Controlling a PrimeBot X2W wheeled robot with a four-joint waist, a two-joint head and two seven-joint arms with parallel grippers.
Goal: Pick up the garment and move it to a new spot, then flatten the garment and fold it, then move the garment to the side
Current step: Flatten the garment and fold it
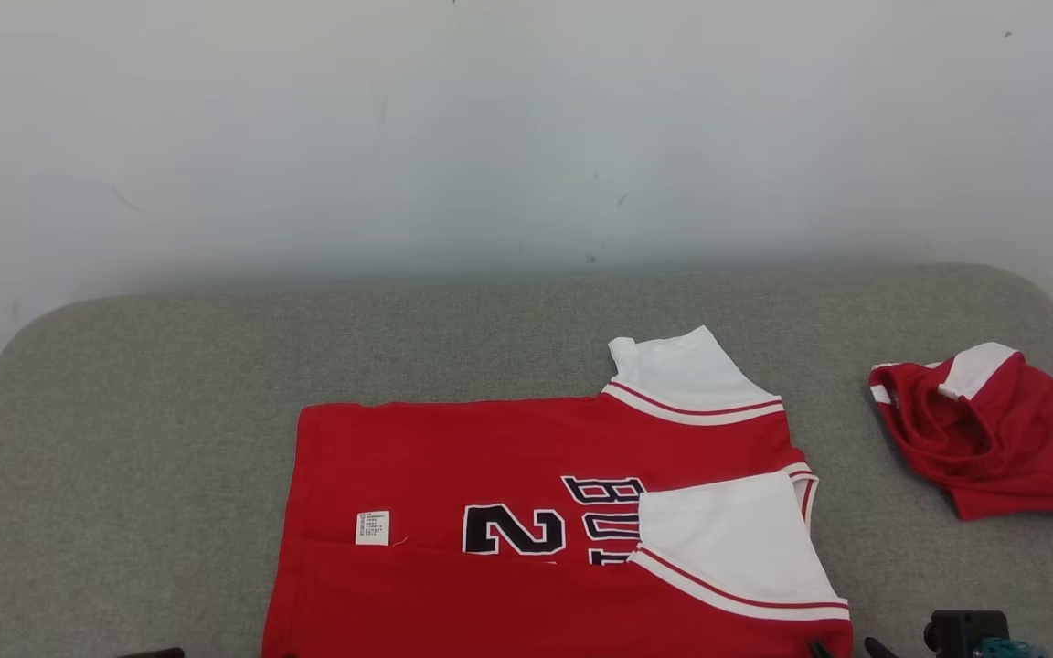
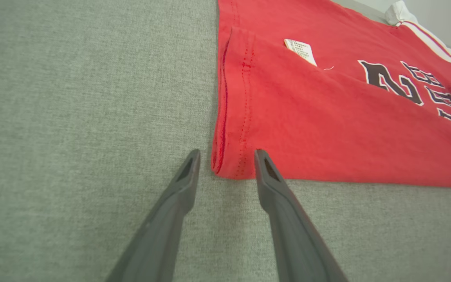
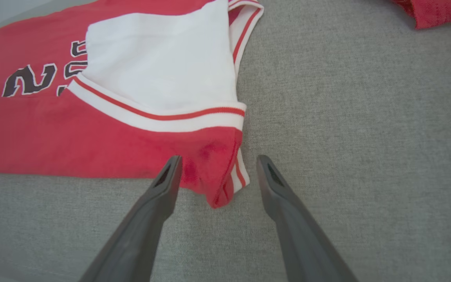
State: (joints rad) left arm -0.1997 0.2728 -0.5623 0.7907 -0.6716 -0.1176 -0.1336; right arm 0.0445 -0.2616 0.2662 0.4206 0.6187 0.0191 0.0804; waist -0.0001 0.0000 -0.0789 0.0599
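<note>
Nearest the robot, the left hand (image 2: 227, 153) is spread, its fingers straddling the hem corner of the garment (image 2: 327, 117) without pinching it. The right hand (image 3: 219, 158) is spread likewise about the opposite near corner, just below the near white sleeve (image 3: 159, 66), and neither hand carries cloth. The garment, a red jersey, lies flat at the near middle of the grey table (image 1: 170, 384), its near long edge doubled over toward the middle so that the flap cuts across the number. The fold looks part done to me, since the far half lies unfolded. To do it well, the far sleeve (image 1: 682, 370) should be tucked in first so it doesn't stick out. Each hand should then take a far corner, lift together and evenly, and lay that edge straight along the near flap. Farther right, well apart, a second red garment (image 1: 993, 448) lies crumpled and is best kept clear of. Behind stands a pale wall (image 1: 526, 137).
</note>
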